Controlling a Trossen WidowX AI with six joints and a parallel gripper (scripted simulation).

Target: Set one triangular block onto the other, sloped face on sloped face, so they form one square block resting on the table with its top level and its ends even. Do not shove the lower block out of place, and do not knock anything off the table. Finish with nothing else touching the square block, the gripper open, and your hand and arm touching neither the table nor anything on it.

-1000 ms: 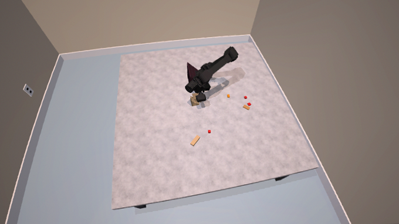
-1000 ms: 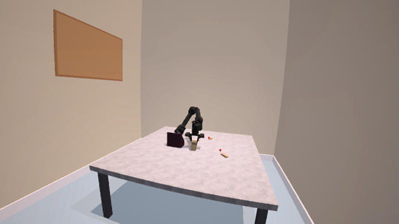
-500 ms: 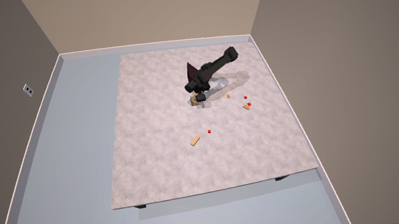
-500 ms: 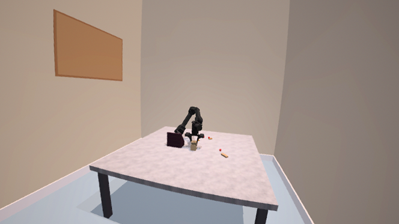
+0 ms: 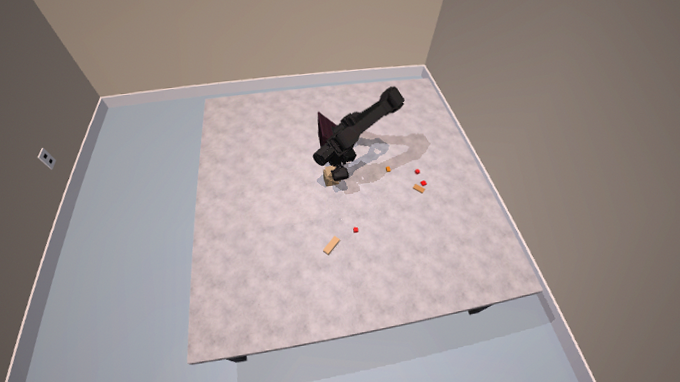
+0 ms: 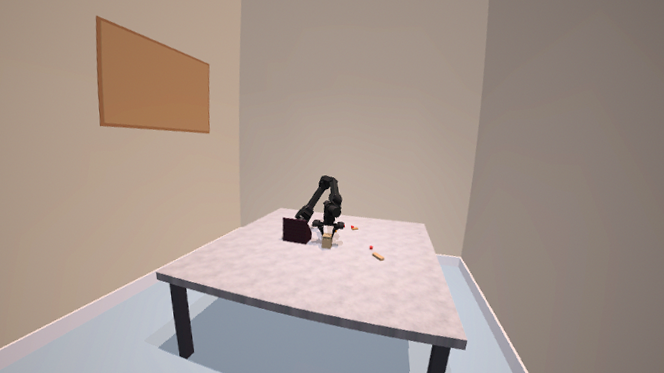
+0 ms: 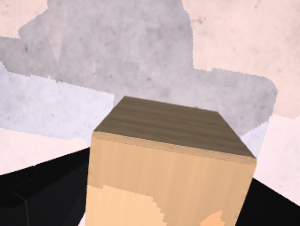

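Observation:
My gripper (image 6: 328, 233) (image 7: 165, 166) points down and is shut on a light wooden triangular block (image 7: 145, 162), with a black finger on each side of it. Its darker brown face shows beyond the light face in the wrist view. The other triangular block (image 5: 329, 181) (image 6: 326, 244) is on the table (image 5: 274, 292) (image 6: 255, 280), below the held one. In the top and exterior views the two blocks run together into one small tan shape. Whether their sloped faces touch and their ends are even I cannot tell. The lower block is hidden in the wrist view.
A dark upright panel (image 5: 324, 127) (image 6: 295, 230) stands close beside the arm. A tan bar (image 5: 331, 245) (image 6: 377, 256) and a red cube (image 5: 355, 230) (image 6: 371, 247) lie nearer the front. An orange cube (image 5: 387, 169), two more red cubes and a shorter bar (image 5: 418, 188) lie right.

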